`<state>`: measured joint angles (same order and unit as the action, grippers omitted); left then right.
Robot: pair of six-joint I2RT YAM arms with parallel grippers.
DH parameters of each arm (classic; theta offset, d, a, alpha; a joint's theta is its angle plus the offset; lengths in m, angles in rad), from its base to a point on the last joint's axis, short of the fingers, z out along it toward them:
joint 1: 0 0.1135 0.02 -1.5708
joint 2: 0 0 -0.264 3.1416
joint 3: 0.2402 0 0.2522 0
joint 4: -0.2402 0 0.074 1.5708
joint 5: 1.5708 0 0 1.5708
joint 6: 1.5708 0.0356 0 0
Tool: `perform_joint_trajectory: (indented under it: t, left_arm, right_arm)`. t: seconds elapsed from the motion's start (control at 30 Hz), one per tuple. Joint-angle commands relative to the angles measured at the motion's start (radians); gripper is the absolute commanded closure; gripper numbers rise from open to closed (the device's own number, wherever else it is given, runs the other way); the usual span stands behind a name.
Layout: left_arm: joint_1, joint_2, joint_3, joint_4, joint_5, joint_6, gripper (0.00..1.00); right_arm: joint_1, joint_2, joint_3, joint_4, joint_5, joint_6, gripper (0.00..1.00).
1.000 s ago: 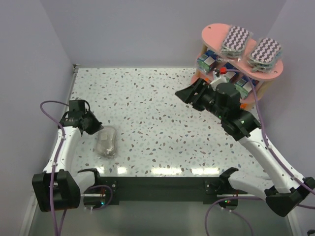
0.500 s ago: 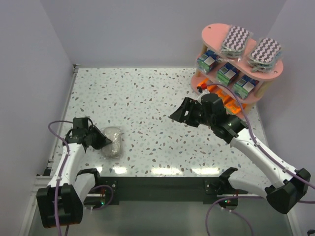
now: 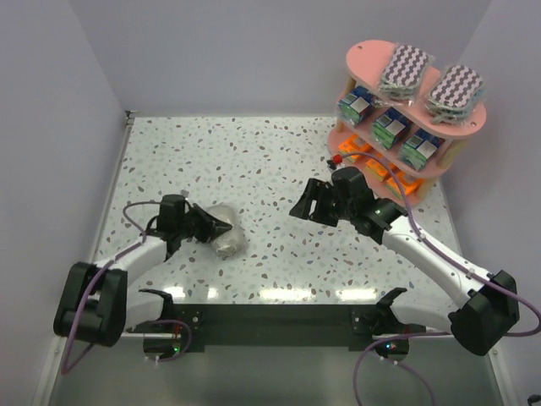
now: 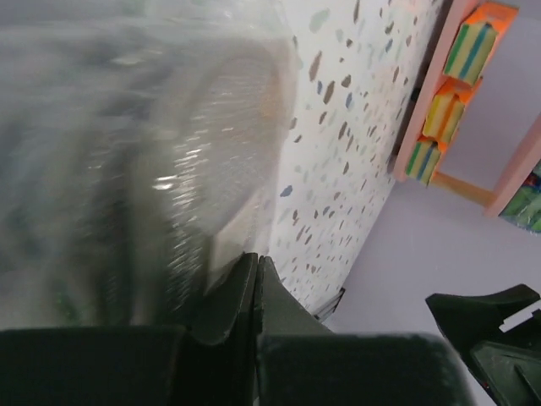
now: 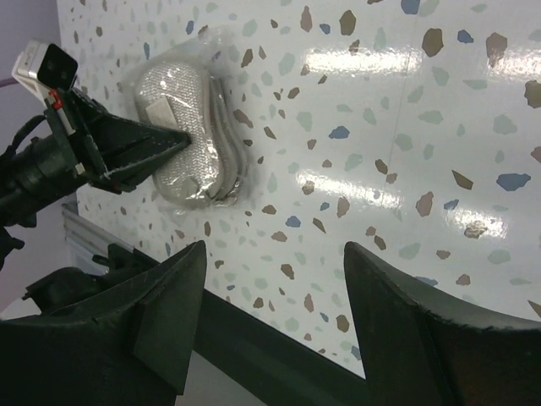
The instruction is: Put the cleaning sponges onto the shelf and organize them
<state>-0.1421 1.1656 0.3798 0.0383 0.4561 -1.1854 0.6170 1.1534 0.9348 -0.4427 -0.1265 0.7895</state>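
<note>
The speckled table is taken up at its far right corner by the pink shelf, which is seen nearly full. Two purple zigzag packs are laid on its top board, three green-and-blue packs are lined up on the middle board, and orange packs are kept on the bottom one.

The right arm is stretched from its base toward the table's middle. The left arm is laid low and reached inward along the near edge.

One greyish pack in clear wrap is left on the table near the front, left of centre and well apart from the shelf.

The left gripper is reached in from the left over that pack's top with its jaws closed tight, and nothing is seen held between them. The right gripper is held above the table with its jaws spread wide and empty, pointed toward the pack but apart from it.

The step in hand is judged to be a handover, the last pack being brought by the left arm within the right arm's reach. For the next move, the open jaws would need to be lowered over the pack's narrow width and closed on the body, not the loose wrap. The pack would then be carried to whatever board has room.
</note>
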Motion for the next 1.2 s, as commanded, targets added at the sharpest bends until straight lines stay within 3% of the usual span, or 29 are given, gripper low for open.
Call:
perform_joint_trajectory:
  t: [0.0,0.13,0.23,0.33,0.63,0.83,1.03,1.17]
  left_arm:
    - [-0.123,0.159,0.091,0.308,-0.056,-0.173,1.00]
    - [-0.238,0.299,0.162,0.432,-0.102,-0.243,1.00]
    - [-0.258,0.387,0.215,0.497,-0.079,-0.264,1.00]
    - [-0.255,0.379,0.254,0.494,-0.063,-0.240,1.00]
    - [-0.195,0.057,0.323,0.115,-0.151,-0.004,1.00]
    - [-0.056,-0.207,0.407,-0.255,-0.244,0.137,1.00]
    - [-0.001,-0.247,0.530,-0.466,-0.293,0.227,1.00]
    - [-0.001,-0.293,0.545,-0.528,-0.313,0.245,0.99]
  right_arm:
    - [0.006,0.020,-0.031,0.051,-0.001,-0.013,0.30]
    - [0.006,0.051,-0.045,0.061,0.007,0.005,0.30]
    - [0.007,0.077,-0.039,0.067,0.004,0.005,0.29]
    - [0.007,0.092,-0.030,0.087,-0.034,0.010,0.29]
    - [0.047,0.121,-0.063,0.205,-0.182,-0.013,0.29]
    - [0.205,0.320,-0.041,0.407,-0.131,0.180,0.26]
    - [0.368,0.549,0.093,0.519,-0.075,0.361,0.21]
    - [0.397,0.618,0.137,0.558,0.005,0.476,0.20]
